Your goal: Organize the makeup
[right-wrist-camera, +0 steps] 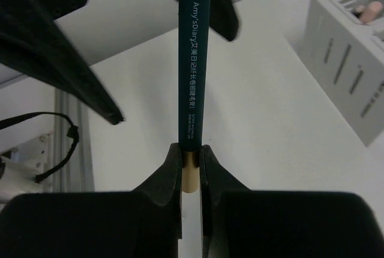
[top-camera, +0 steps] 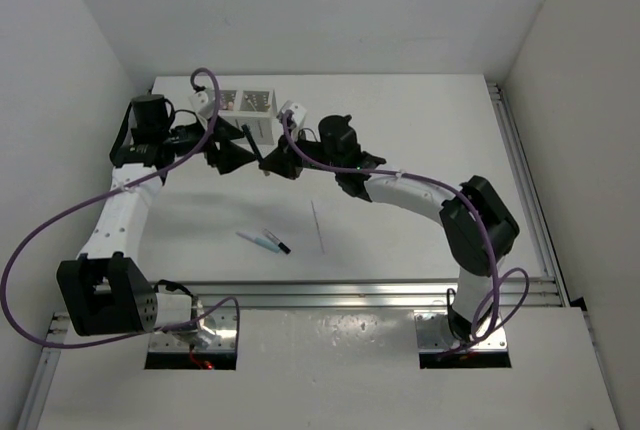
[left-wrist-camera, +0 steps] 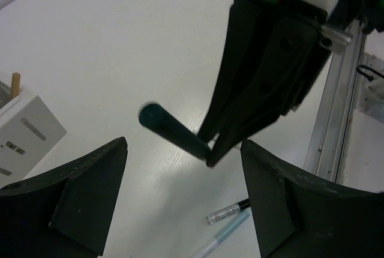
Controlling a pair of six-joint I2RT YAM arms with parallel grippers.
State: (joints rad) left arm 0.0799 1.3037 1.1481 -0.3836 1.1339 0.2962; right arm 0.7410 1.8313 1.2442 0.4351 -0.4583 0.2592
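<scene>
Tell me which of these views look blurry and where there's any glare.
Right wrist: the teal pencil is sharp enough to read its print, but its far end blurs. Left wrist: its round end looks smeared, while the capped pen is crisp. Top external: even light, faint shadows, a mild sheen on the near metal plate.

Open table [top-camera: 430, 120] right of box [top-camera: 255, 110]
</scene>
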